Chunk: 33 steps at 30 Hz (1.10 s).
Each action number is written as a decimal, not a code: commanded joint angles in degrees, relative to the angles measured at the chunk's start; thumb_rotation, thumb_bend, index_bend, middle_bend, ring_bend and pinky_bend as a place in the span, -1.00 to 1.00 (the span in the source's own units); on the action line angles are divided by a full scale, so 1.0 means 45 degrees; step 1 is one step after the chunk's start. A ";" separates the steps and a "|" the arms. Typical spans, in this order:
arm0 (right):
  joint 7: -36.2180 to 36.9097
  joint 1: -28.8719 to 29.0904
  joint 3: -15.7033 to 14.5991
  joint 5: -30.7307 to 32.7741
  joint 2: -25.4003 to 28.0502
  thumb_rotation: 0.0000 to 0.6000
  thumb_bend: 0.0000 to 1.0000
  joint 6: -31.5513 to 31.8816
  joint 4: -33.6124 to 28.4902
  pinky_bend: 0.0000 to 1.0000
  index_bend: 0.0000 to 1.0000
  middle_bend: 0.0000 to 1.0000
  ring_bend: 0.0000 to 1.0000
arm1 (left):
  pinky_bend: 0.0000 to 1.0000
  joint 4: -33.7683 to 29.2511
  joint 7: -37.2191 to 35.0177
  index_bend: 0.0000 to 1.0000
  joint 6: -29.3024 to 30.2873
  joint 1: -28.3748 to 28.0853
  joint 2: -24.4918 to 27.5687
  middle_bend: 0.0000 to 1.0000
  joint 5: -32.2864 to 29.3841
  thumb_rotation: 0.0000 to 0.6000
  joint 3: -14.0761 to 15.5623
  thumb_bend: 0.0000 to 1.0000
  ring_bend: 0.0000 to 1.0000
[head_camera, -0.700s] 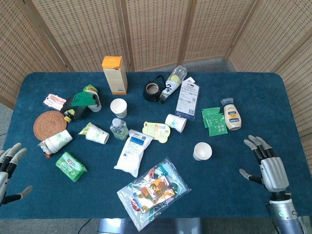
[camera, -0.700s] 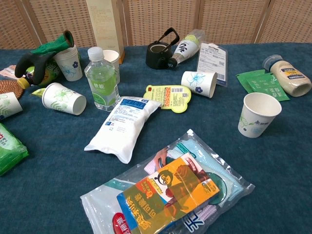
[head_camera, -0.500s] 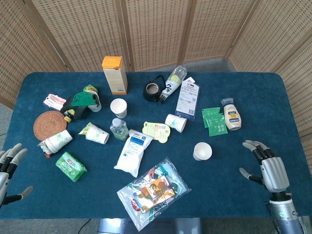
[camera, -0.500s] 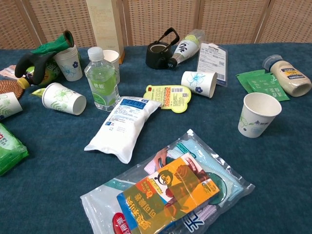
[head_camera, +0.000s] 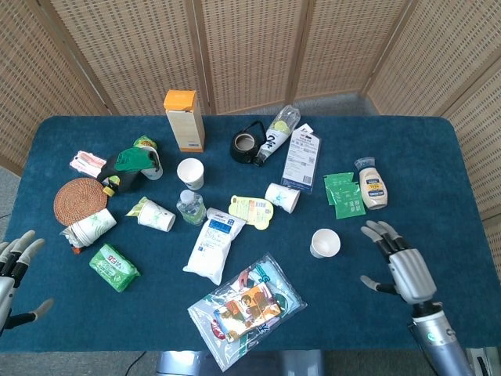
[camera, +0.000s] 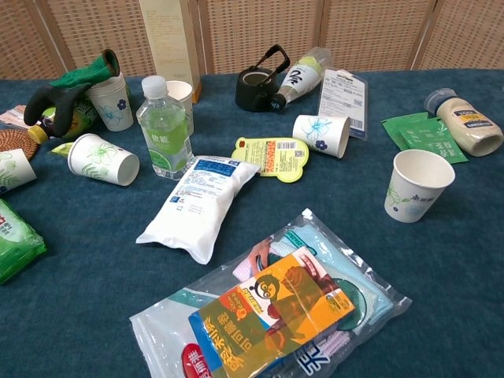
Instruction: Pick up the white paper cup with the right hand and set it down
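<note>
A white paper cup (head_camera: 325, 242) stands upright and empty on the blue table, right of centre; the chest view shows the cup (camera: 417, 185) with a faint green print. My right hand (head_camera: 401, 268) hovers over the table just right of the cup, fingers spread, holding nothing and a short gap away from it. At the table's near left corner my left hand (head_camera: 13, 269) is open and empty. Neither hand appears in the chest view.
A mayonnaise bottle (head_camera: 373, 187) and green sachets (head_camera: 341, 193) lie behind the cup. A snack bag (head_camera: 247, 308) and a white pouch (head_camera: 214, 244) lie to its left. Another cup (head_camera: 282, 197) lies on its side further back, with several cups and bottles at left.
My right hand has moved left and slightly forward, closing the gap to the upright cup. The left hand and all objects have stayed put.
</note>
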 commanded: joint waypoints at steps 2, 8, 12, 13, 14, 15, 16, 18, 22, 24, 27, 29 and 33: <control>-0.0820 0.1005 0.0248 0.0403 -0.0318 1.00 -0.68 -0.1662 -0.0598 -0.44 -0.77 -0.79 -0.85 | -1.00 0.0014 -0.0099 -1.00 0.0017 0.0014 0.0038 -1.00 0.0031 1.00 0.0016 -0.52 -1.00; -0.1750 0.1731 0.0625 0.1196 -0.0761 1.00 -0.69 -0.2979 -0.0770 -0.56 -0.82 -0.93 -0.99 | -1.00 0.0056 -0.0335 -1.00 0.0026 0.0005 0.0115 -1.00 0.0003 1.00 -0.0007 -0.52 -1.00; -0.2085 0.1999 0.0777 0.1526 -0.1058 1.00 -0.68 -0.3349 -0.0569 -0.56 -0.82 -0.93 -0.99 | -1.00 0.0070 -0.0496 -1.00 0.0031 -0.0001 0.0175 -1.00 -0.0018 1.00 -0.0019 -0.52 -1.00; -0.2086 0.2037 0.0795 0.1581 -0.1112 1.00 -0.68 -0.3392 -0.0540 -0.56 -0.82 -0.93 -0.99 | -1.00 0.0065 -0.0542 -1.00 0.0043 -0.0001 0.0188 -1.00 -0.0017 1.00 -0.0025 -0.52 -1.00; -0.2076 0.2082 0.0804 0.1635 -0.1177 1.00 -0.68 -0.3443 -0.0490 -0.56 -0.82 -0.93 -0.99 | -1.00 0.0069 -0.0589 -1.00 0.0054 -0.0001 0.0201 -1.00 -0.0034 1.00 -0.0037 -0.52 -1.00; -0.2066 0.2114 0.0803 0.1667 -0.1231 1.00 -0.68 -0.3480 -0.0437 -0.56 -0.81 -0.92 -0.99 | -1.00 0.0073 -0.0622 -1.00 0.0050 -0.0005 0.0208 -1.00 -0.0048 1.00 -0.0044 -0.52 -1.00; -0.2051 0.2144 0.0790 0.1701 -0.1281 1.00 -0.68 -0.3531 -0.0378 -0.56 -0.80 -0.91 -0.99 | -1.00 0.0076 -0.0648 -1.00 0.0036 -0.0012 0.0214 -1.00 -0.0063 1.00 -0.0049 -0.52 -1.00; -0.1966 0.2212 0.0759 0.1800 -0.1408 1.00 -0.67 -0.3670 -0.0228 -0.56 -0.78 -0.88 -0.99 | -1.00 0.0078 -0.0673 -1.00 -0.0010 -0.0035 0.0222 -1.00 -0.0088 1.00 -0.0056 -0.52 -1.00; -0.1756 0.2306 0.0716 0.1874 -0.1722 1.00 -0.65 -0.3751 0.0188 -0.55 -0.67 -0.79 -0.98 | -1.00 0.0064 -0.0655 -1.00 -0.0059 -0.0056 0.0218 -1.00 -0.0106 1.00 -0.0060 -0.52 -1.00; -0.1643 0.2333 0.0719 0.1891 -0.1913 1.00 -0.65 -0.3699 0.0443 -0.54 -0.61 -0.73 -0.95 | -1.00 0.0050 -0.0610 -1.00 -0.0092 -0.0064 0.0201 -1.00 -0.0129 1.00 -0.0060 -0.52 -1.00; -0.1463 0.2352 0.0752 0.1911 -0.2141 1.00 -0.61 -0.3563 0.0804 -0.54 -0.51 -0.62 -0.89 | -1.00 0.0024 -0.0542 -1.00 -0.0143 -0.0081 0.0178 -1.00 -0.0172 1.00 -0.0068 -0.52 -1.00; -0.1400 0.2348 0.0760 0.1966 -0.2250 1.00 -0.56 -0.3511 0.0991 -0.53 -0.44 -0.55 -0.85 | -1.00 0.0014 -0.0478 -1.00 -0.0178 -0.0093 0.0159 -1.00 -0.0206 1.00 -0.0076 -0.52 -1.00; -0.1321 0.2321 0.0761 0.2071 -0.2344 1.00 -0.44 -0.3437 0.1138 -0.53 -0.37 -0.50 -0.82 | -1.00 -0.0013 -0.0338 -1.00 -0.0244 -0.0115 0.0117 -1.00 -0.0224 1.00 -0.0072 -0.52 -1.00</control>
